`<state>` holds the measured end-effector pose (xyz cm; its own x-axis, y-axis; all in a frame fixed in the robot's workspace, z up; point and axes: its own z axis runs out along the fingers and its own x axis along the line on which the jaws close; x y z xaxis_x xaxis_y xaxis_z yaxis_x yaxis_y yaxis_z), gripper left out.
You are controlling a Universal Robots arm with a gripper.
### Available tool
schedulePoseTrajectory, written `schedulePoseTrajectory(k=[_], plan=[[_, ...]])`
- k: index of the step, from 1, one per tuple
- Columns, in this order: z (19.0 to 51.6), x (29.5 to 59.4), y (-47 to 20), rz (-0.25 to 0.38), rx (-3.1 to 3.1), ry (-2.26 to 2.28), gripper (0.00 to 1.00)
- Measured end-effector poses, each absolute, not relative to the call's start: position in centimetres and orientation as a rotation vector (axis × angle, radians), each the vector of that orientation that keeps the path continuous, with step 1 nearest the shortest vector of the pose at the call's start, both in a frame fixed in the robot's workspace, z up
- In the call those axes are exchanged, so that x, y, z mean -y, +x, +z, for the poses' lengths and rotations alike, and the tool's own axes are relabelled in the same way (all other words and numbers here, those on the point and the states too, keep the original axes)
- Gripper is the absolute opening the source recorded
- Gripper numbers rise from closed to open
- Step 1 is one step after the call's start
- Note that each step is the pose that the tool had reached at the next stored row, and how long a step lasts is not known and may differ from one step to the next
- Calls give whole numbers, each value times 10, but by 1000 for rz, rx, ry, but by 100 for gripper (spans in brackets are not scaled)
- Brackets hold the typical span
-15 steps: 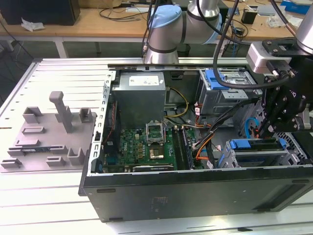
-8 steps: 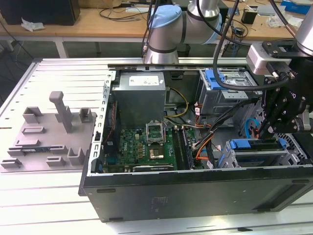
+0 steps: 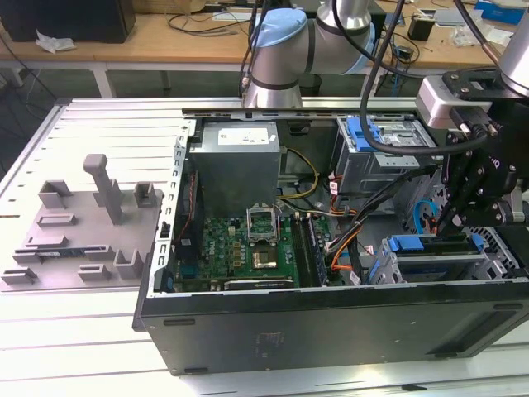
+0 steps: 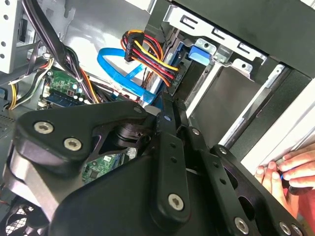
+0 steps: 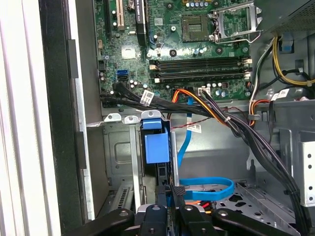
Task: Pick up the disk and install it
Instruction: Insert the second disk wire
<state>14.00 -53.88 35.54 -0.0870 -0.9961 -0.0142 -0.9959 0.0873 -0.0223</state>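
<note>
Open PC case (image 3: 331, 322) on tabletop (image 3: 66, 347), gripper (image 3: 457, 217) lowered into drive bay at exterior view's right, jaws closed on the disk (image 5: 156, 147), standing edge-on in bay slot, hand (image 4: 290, 169) at case edge.

A blue carrier (image 5: 156, 146) stands edge-up in the drive bay below the motherboard (image 5: 182, 44)

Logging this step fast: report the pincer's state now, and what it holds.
Pincer: closed on the disk, which stands on edge in the drive bay of the open computer case.
</note>
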Motion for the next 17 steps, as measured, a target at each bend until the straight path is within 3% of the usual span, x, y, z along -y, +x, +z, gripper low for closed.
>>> schedulePoseTrajectory(k=[17], plan=[[352, 539, 140, -10, -2297, -2105, 16]])
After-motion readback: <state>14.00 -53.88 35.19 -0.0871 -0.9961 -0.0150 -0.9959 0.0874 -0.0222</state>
